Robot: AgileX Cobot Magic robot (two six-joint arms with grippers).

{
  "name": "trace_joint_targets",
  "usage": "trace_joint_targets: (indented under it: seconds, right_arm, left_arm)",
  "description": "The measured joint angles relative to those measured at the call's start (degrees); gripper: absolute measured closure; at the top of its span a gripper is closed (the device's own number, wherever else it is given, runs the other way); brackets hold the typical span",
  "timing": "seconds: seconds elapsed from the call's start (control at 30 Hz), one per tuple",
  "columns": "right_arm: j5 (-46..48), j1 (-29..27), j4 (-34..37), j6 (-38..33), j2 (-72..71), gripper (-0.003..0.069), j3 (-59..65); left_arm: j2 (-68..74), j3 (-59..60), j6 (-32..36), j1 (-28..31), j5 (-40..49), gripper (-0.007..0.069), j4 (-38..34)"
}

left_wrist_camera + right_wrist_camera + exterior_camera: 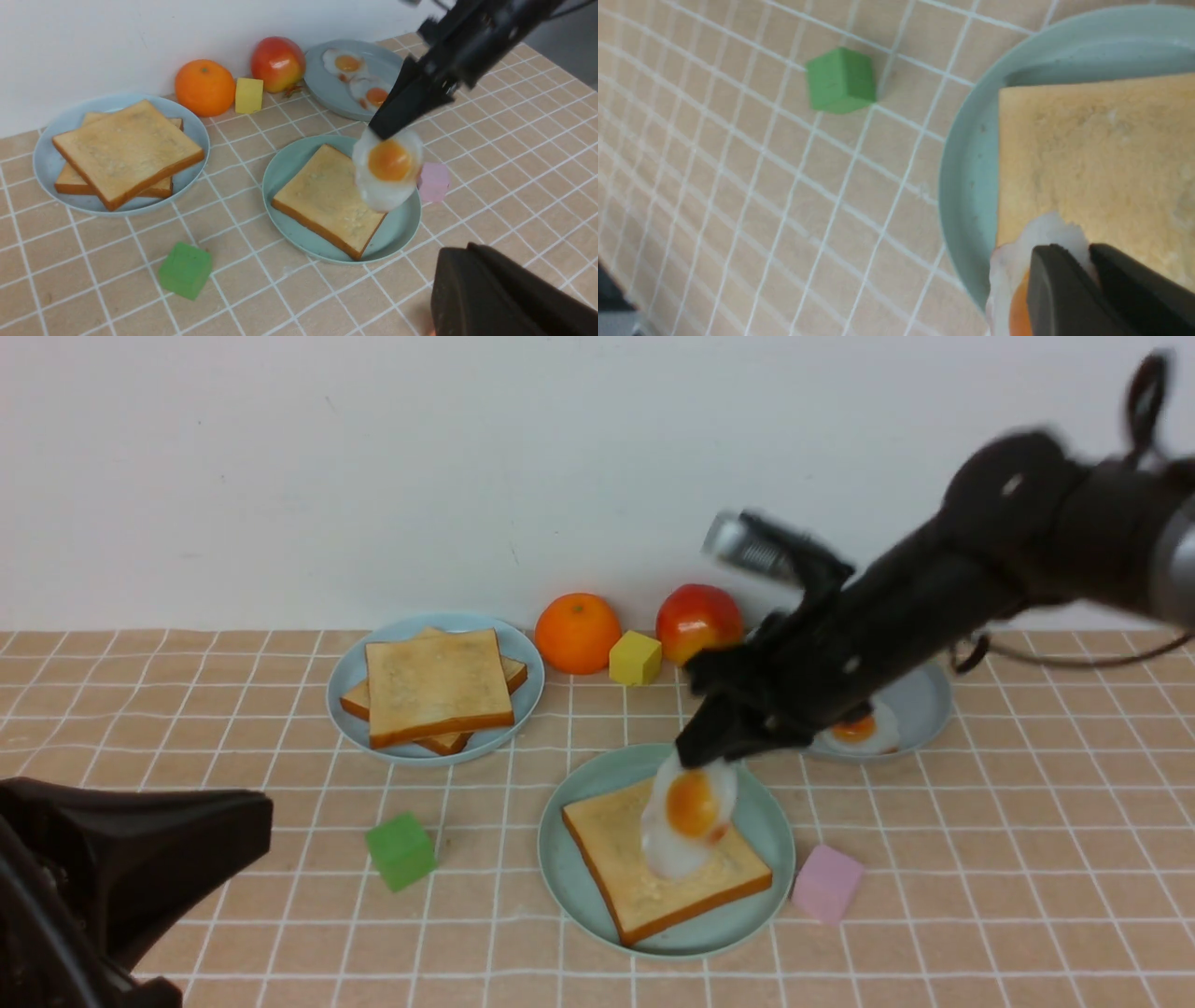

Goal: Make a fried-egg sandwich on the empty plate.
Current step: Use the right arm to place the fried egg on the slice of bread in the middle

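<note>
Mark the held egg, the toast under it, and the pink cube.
egg [390, 161], left wrist view, on the yolk.
toast [644, 901], front view, bare top face.
pink cube [826, 884], front view, its front face.

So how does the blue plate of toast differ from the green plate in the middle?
The blue plate carries two stacked toast slices; the green plate carries a single slice. The blue plate sits farther back; the green plate nearer. Only the green plate has a fried egg hanging over it, held by the right pincer. Both are round, low-rimmed.
</note>
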Motion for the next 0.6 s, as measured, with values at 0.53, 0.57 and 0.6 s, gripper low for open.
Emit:
trace_joint_targets:
  seconds: [0.53,0.57,0.6]
  right_arm:
    - [-5.26,-0.75,13.5,-7.9,8.05,0.0587,0.54]
    - [-5.34,-0.76,13.5,-7.97,8.13,0.0587,0.54]
    - [-5.44,-0.83,13.5,-7.97,8.18,0.0587,0.54]
  left_arm:
    - [0.0,0.0,0.0,0.0,2.53,0.0637,-0.05]
    - [0.0,0.0,0.0,0.0,2.59,0.0637,-0.12]
    - [0.0,0.0,0.0,0.0,2.65,0.0637,-0.16]
